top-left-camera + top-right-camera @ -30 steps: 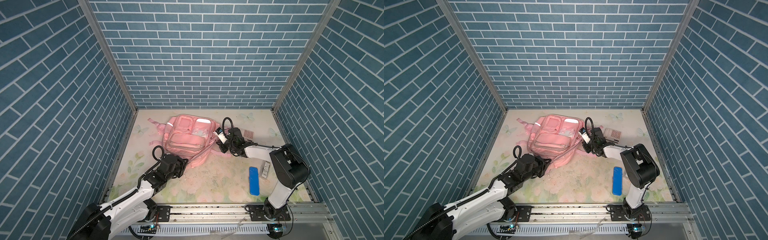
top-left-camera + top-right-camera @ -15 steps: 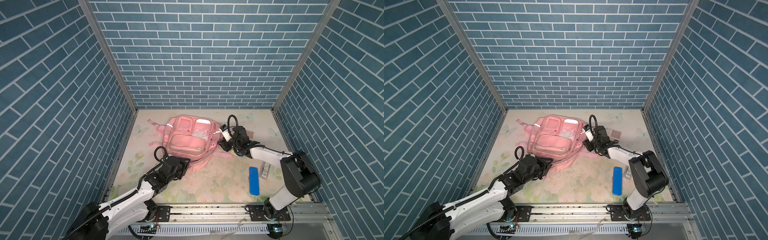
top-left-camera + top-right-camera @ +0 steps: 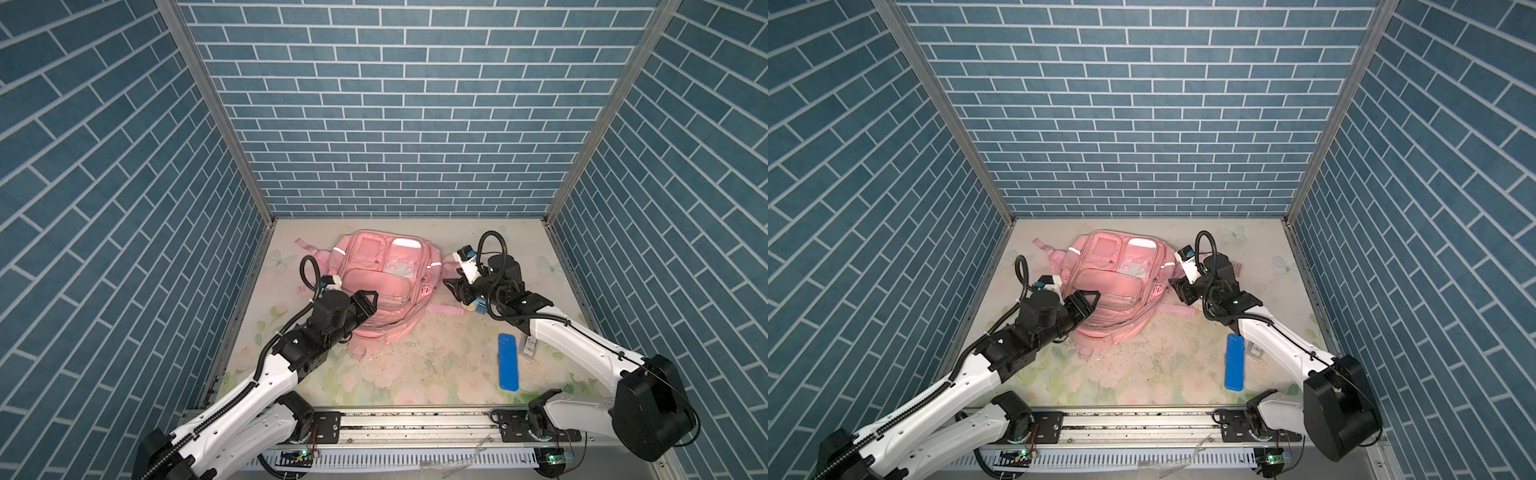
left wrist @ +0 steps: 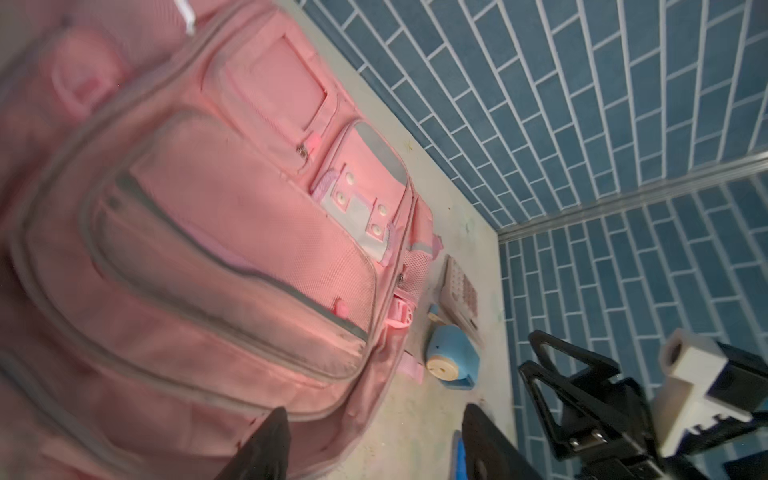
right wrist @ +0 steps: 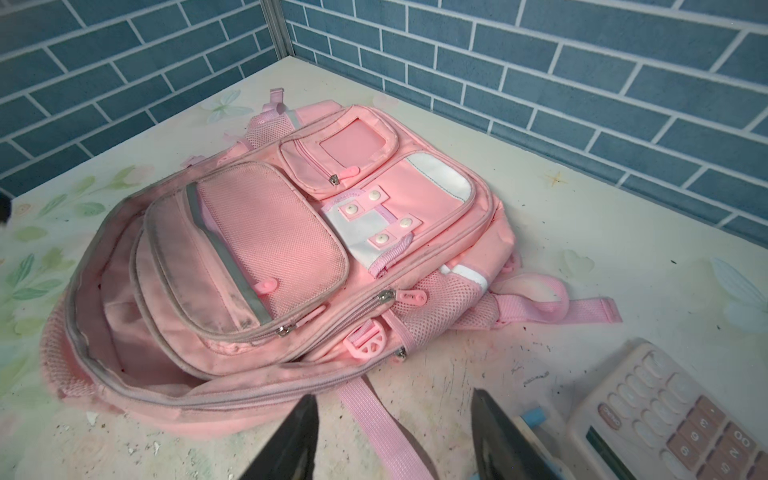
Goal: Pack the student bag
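Bag (image 3: 386, 286): flat at bench (image 3: 415, 374) back, mouth gaping toward 6 o'clock for loading. Left fingers (image 4: 268, 449), bag's 8 o'clock, and right fingers (image 5: 494, 428), 3 o'clock: spread, empty. Case (image 3: 508, 368), 5 o'clock: unpacked.

We see a floral table (image 3: 415, 374) strewn with grit. The bag (image 3: 382, 286) lies mid-frame in both top views, a blue case (image 3: 508, 362) at lower right with a tag (image 3: 529, 345) just beside it, and a calculator (image 5: 673, 411) near the bag.
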Tool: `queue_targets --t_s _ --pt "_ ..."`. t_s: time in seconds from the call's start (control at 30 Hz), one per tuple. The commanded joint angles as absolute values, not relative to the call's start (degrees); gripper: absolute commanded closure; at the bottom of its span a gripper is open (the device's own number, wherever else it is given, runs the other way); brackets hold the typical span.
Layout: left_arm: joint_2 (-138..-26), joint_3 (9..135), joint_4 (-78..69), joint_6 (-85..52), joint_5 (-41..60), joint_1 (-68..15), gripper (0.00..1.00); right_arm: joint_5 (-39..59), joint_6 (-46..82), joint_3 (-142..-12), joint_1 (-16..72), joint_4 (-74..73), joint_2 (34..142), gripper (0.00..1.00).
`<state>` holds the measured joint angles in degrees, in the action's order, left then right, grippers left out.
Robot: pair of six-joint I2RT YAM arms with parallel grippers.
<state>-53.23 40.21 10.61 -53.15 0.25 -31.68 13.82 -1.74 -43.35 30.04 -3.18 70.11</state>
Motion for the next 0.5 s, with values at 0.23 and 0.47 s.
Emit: queue_targets --t_s 0.23,0.47 --pt "-69.97 48.59 17.21 21.64 9.05 -32.57 0.34 15.90 -1.83 -35.73 29.88 -3.03 62.29 0.42" --pt "-70.46 42.86 10.58 39.34 6.68 -35.70 0.33 15.91 -1.82 -32.59 29.87 -4.09 58.91 0.41"
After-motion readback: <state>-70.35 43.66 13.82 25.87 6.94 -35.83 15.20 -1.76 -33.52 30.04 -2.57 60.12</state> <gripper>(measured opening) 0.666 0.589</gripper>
